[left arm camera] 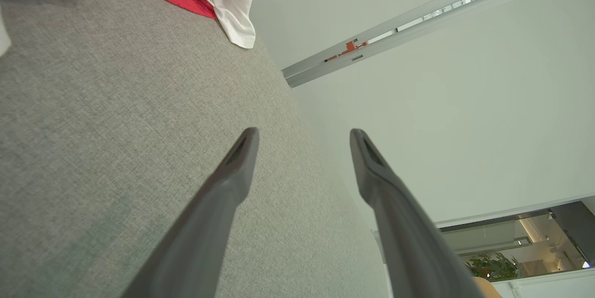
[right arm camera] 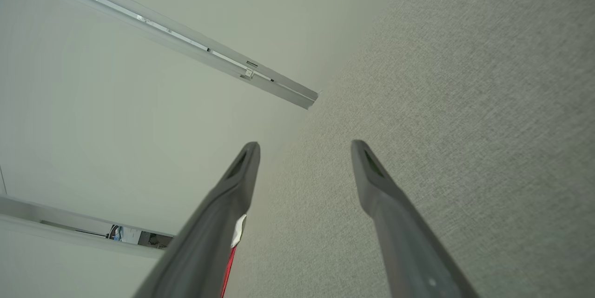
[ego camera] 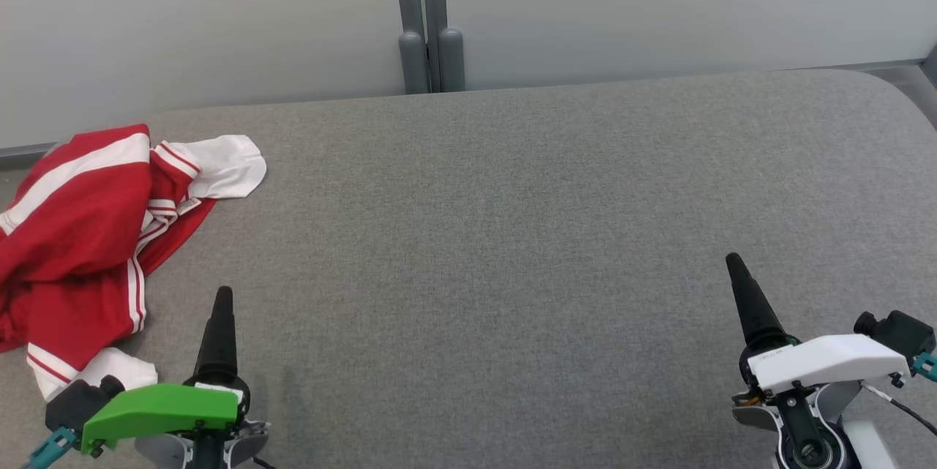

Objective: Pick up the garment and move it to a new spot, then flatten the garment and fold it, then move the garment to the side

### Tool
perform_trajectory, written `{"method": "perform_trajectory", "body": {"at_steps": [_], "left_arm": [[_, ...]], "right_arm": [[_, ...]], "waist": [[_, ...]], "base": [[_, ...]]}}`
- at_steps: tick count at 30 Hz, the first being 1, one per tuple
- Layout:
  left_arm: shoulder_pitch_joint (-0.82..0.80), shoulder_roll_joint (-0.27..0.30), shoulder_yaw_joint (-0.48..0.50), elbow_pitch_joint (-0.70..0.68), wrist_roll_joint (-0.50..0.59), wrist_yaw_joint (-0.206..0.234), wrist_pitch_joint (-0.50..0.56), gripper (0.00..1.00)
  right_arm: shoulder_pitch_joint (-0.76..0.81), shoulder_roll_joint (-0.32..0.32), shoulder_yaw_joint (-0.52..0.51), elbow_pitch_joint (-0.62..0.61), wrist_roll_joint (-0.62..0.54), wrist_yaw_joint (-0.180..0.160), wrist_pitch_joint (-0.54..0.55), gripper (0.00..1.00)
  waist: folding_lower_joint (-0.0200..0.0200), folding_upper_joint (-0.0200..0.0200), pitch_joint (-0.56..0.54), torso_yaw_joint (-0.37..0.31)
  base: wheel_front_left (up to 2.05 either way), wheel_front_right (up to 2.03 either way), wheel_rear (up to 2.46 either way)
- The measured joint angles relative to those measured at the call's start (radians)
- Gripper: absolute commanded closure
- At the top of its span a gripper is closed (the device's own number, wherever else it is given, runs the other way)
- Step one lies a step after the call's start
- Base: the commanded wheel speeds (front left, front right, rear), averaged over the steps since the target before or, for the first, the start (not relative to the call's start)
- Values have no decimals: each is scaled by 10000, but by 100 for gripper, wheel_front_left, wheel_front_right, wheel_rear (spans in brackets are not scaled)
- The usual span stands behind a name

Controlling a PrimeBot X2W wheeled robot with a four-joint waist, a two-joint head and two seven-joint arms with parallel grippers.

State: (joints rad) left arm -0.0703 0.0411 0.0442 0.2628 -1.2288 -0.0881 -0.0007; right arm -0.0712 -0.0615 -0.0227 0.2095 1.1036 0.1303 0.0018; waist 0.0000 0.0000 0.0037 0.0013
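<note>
Left tool (left arm camera: 303, 133), right tool (right arm camera: 304, 144), both spread wide

The grey fabric-covered worktop (ego camera: 512, 235) has a rounded far right corner. A crumpled red-and-white garment (ego camera: 80, 235) lies at its left edge.

left claw (left arm camera: 303, 134): two long dark grey fingers (left arm camera: 230, 186) tapering to narrow rounded tips; a slim slot sunk in each inner face near the tip.
right claw (right arm camera: 304, 145): the same dark tapered fingers (right arm camera: 379, 191) with the same slots.
green cover (ego camera: 161, 410): bright green angular shell just behind the left claw's base.
white cover (ego camera: 827, 361): white shell of like shape behind the right claw, with a faint small marking at its claw end.
black blocks (ego camera: 897, 334): one boxy black part at the outer end of each cover.
teal plugs (ego camera: 51, 447): one beside each black block.
cable (ego camera: 904, 410): thin, black and white, trailing behind the right claw.
</note>
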Motion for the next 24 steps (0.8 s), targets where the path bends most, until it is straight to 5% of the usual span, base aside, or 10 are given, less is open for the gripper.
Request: {"method": "perform_trajectory", "body": {"at_steps": [24], "left_arm": [[198, 52, -546, -23, 4500, 368, -825, 0]], "right_arm": [[77, 12, 332, -163, -4295, 0, -846, 0]], "waist": [[0, 0, -23, -20]], "base": [[0, 0, 0]]}}
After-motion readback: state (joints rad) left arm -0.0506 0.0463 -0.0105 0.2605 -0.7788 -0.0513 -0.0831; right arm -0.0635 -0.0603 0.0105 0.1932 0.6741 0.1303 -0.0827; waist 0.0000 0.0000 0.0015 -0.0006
